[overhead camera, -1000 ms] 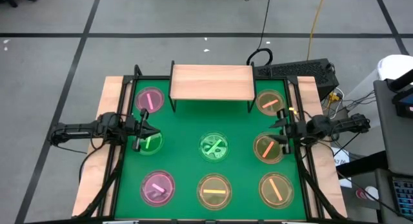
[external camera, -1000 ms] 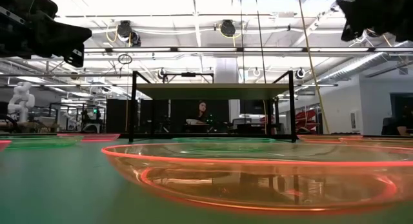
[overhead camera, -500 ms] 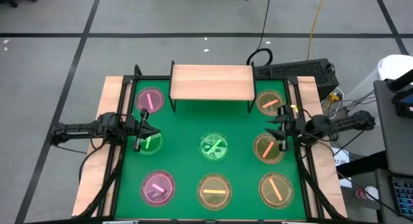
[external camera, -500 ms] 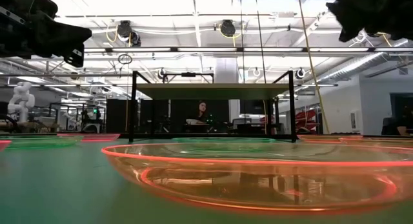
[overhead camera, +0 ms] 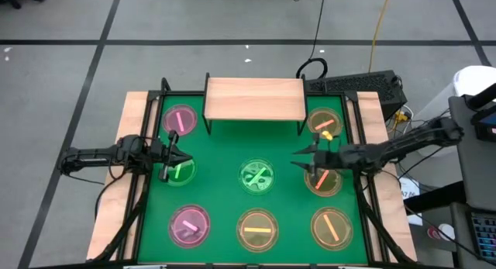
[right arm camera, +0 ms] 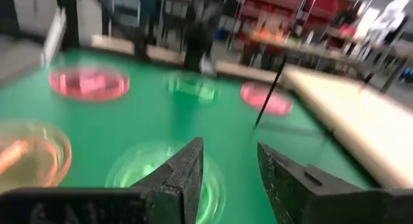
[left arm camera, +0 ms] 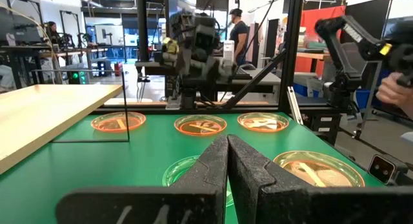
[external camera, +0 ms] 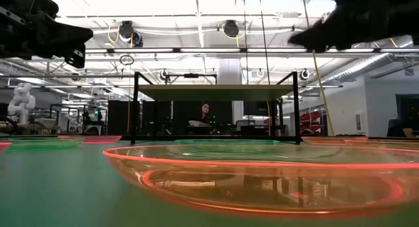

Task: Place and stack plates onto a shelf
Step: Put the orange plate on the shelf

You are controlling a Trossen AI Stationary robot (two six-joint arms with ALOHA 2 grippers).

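the right gripper [overhead camera: 304, 163] has swung inward off the table's right edge, fingers spread, and now hangs between the amber plate [overhead camera: 322, 178] and the centre green plate [overhead camera: 256, 177]. the shelf [overhead camera: 254, 98] behind them is bare, so no plate is stacked yet. the left gripper [overhead camera: 177, 156] waits, fingers pressed together, over the left green plate [overhead camera: 181, 171].

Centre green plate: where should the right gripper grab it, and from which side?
Probably by the rim. The centre green plate lies flat on the table, a shallow disc with a low raised edge. The right gripper, open, is above the table on its right, so the rim nearest it, taken from above with one finger inside, looks easiest.
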